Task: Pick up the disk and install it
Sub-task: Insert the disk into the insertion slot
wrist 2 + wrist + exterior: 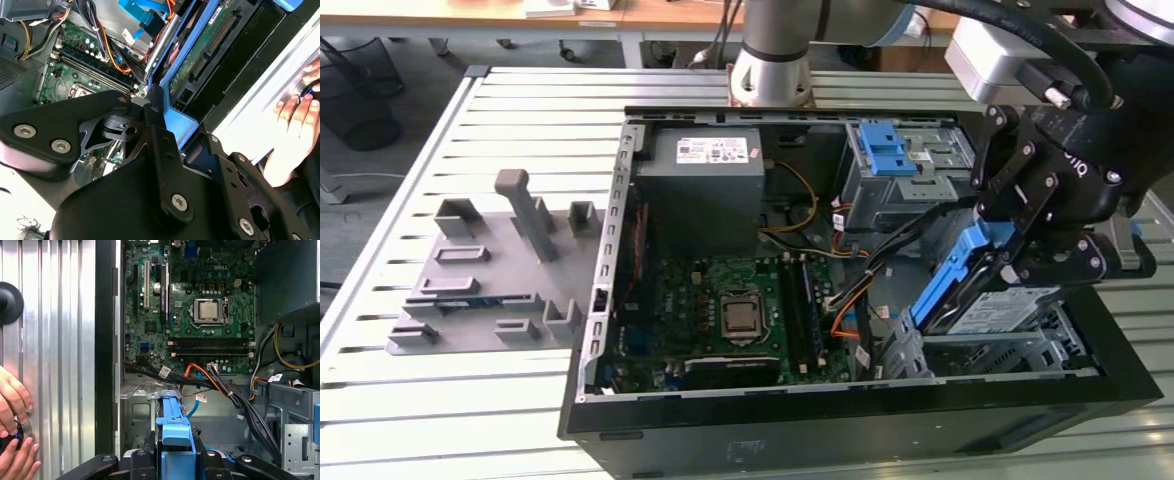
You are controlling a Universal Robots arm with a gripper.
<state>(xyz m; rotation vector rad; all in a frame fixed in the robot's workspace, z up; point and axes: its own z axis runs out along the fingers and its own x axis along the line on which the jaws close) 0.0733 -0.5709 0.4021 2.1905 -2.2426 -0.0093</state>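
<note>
Exterior view: the gripper (1014,262) stands at four o'clock over the open computer case (854,420), with its jaws clamped on the disk (994,308).

1. Position of the disk. The disk hangs tilted. Its lower edge is inside the mouth of the grey drive cage (1014,355) at five o'clock, and its upper edge points toward one o'clock. It is not seated. Judged from the tilt, this angle lets the lower edge enter the cage before the body is laid flat.

2. Grip. In the first wrist view the two black fingers (142,460) stand one on each side of the blue frame (175,427) of the disk. The hold is on the plastic edge, probably to leave the label face and the circuit side free. The second wrist view shows that green circuit side (200,55) with its connector turned toward the inside of the case.

3. Clearances. The cables (854,300) run from the motherboard (734,310) (nine o'clock of the cage) toward the cage side. They lie just beside the insertion path and could catch on the frame.

4. Surroundings. A person's hand (15,405) rests on the slatted table (60,340) outside the case wall, well apart from the gripper. The power supply (707,165) sits at eleven o'clock, apart from the work.
</note>
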